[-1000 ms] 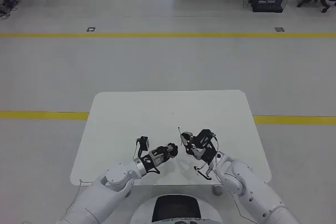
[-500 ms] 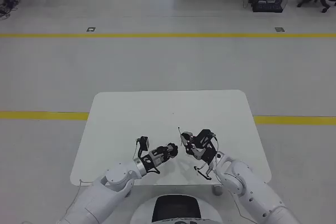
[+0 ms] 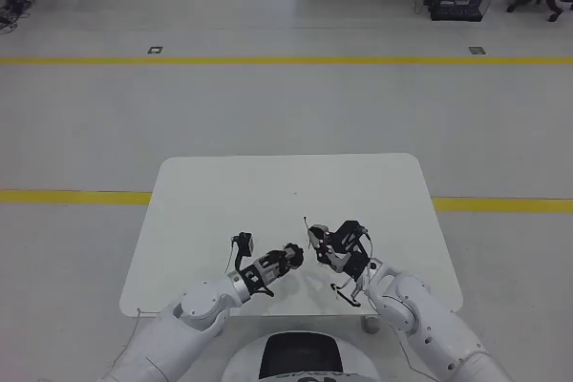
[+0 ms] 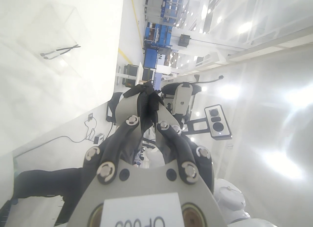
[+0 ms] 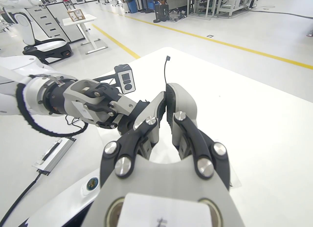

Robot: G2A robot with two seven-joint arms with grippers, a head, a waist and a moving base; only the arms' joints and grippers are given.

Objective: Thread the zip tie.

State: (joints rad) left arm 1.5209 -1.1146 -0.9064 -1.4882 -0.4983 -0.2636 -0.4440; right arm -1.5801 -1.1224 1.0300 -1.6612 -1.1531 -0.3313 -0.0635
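Observation:
Above the front part of the white table (image 3: 267,191) my two grippers nearly meet tip to tip. The right gripper (image 5: 166,98) is shut on a thin black zip tie (image 5: 165,73). Its strap rises straight up out of the fingers and ends in the small square head (image 5: 167,58). In the top view the zip tie (image 3: 307,229) stands just above the right gripper (image 3: 317,252). The left gripper (image 3: 292,255) lies level, its tips a little short of the right fingers. Its black pads (image 4: 146,96) are pressed together; I cannot tell whether anything is between them.
The far half of the table (image 5: 244,96) is bare. A flat grey box with a cable (image 5: 52,153) lies below the left arm at the near table edge. Yellow floor lines (image 3: 67,197) run past the table on both sides.

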